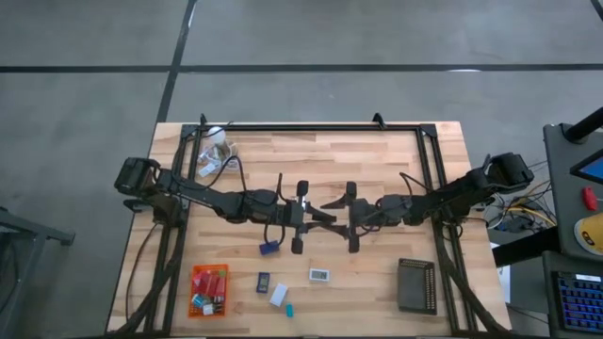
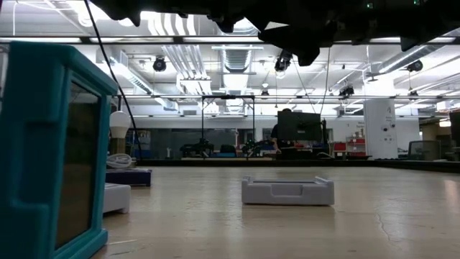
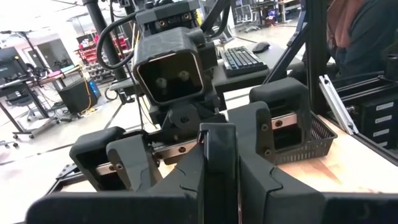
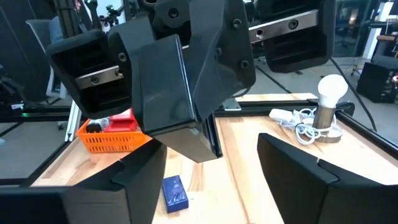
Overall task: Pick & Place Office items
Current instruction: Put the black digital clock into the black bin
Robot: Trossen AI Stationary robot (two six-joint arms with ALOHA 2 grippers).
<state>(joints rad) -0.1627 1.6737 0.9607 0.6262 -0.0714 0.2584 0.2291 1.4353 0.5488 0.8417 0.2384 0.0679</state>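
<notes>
Over the table's middle my left gripper (image 1: 317,217) is shut on a black flat office item (image 4: 158,87), seen edge-on in the left wrist view (image 3: 217,155). My right gripper (image 1: 350,215) faces it, open, one finger (image 3: 127,165) standing off each side of the item without touching. On the table lie more office items: a navy one (image 1: 268,249), a dark one (image 1: 263,281), a white one (image 1: 320,274), another white one (image 1: 279,296) and a teal one (image 1: 290,309). My left gripper pinches the black flat item between its two fingers (image 3: 186,177), which press on its two broad faces (image 3: 217,186). The fingers come level from the table's left. The item stands on edge, sticks out past the fingertips toward my right gripper, and hangs clear of the table.
An orange tray (image 1: 208,290) with several items sits near the front left, a black ribbed tray (image 1: 415,284) near the front right. A white bulb with a coiled cord (image 1: 219,141) stands at the far left corner. A black frame (image 1: 311,125) borders the tabletop.
</notes>
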